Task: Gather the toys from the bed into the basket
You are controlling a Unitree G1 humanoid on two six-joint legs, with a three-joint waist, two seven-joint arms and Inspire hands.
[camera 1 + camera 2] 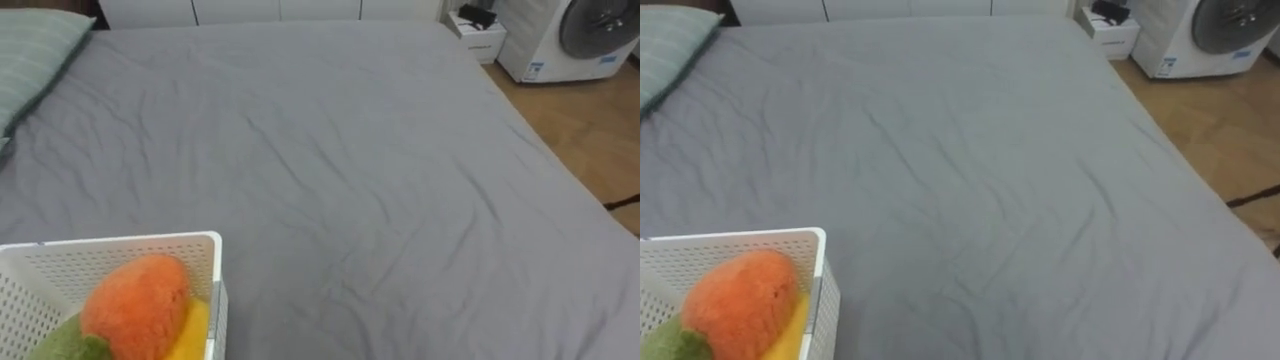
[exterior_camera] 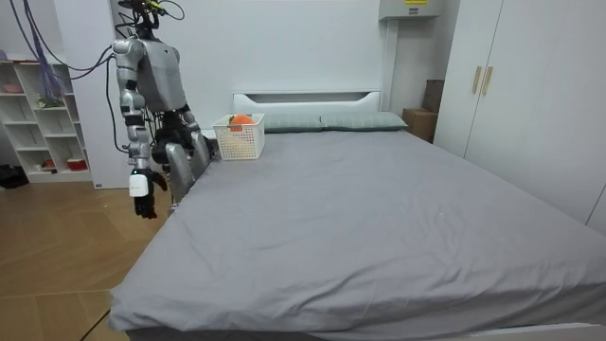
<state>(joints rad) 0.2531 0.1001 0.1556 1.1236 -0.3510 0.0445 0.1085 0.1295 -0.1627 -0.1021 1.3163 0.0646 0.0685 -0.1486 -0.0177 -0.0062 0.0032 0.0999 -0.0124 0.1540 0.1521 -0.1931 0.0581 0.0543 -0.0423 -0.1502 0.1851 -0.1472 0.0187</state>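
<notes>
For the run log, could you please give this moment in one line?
toys in white basket; basket on grey bed; right robot hand hangs

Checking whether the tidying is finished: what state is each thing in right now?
Basket: upright on the bed, partly filled.
Orange toy: inside the basket.
Bed: sheet spread flat, lightly wrinkled.
Wardrobe doors: shut.
Right hand: hanging by the robot's side.

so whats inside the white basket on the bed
An orange plush toy, with a green toy and a yellow one beside it, lies in the white basket. They cover its bottom, so anything beneath is hidden.
</notes>
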